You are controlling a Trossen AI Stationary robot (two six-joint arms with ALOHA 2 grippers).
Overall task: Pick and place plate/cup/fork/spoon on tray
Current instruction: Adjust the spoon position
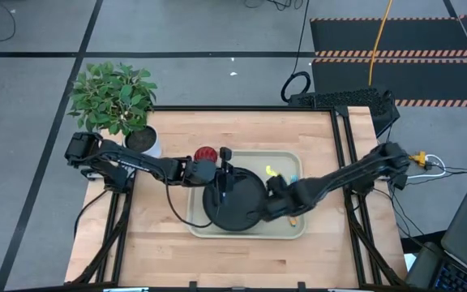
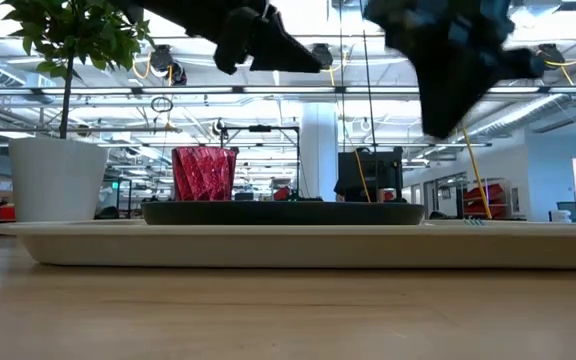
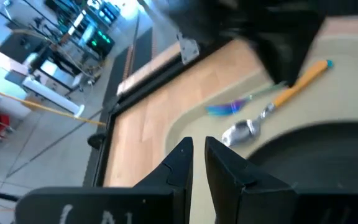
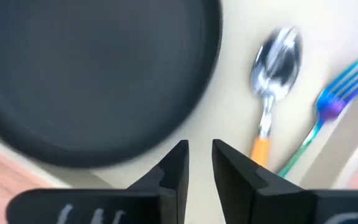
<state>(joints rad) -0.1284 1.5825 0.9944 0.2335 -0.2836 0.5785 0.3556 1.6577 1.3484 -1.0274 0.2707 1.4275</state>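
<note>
The beige tray (image 1: pixel 286 158) lies mid-table. The black plate (image 1: pixel 233 203) rests flat on its left half. The red cup (image 1: pixel 206 154) stands upright at the tray's far left corner, behind the plate in the low view (image 2: pixel 204 172). The orange-handled spoon (image 4: pixel 272 56) and the blue fork (image 4: pixel 334 106) lie side by side on the tray's right part. My left gripper (image 3: pixel 197 155) hovers above the plate's left part, its fingers a narrow gap apart around nothing. My right gripper (image 4: pixel 199 158) points down over the plate's right rim, fingers also narrowly apart around nothing.
A white pot (image 1: pixel 146 142) with a green plant (image 1: pixel 116 97) stands at the table's far left corner, close to the left arm. Bare wood shows on the table's near side and to the left of the tray.
</note>
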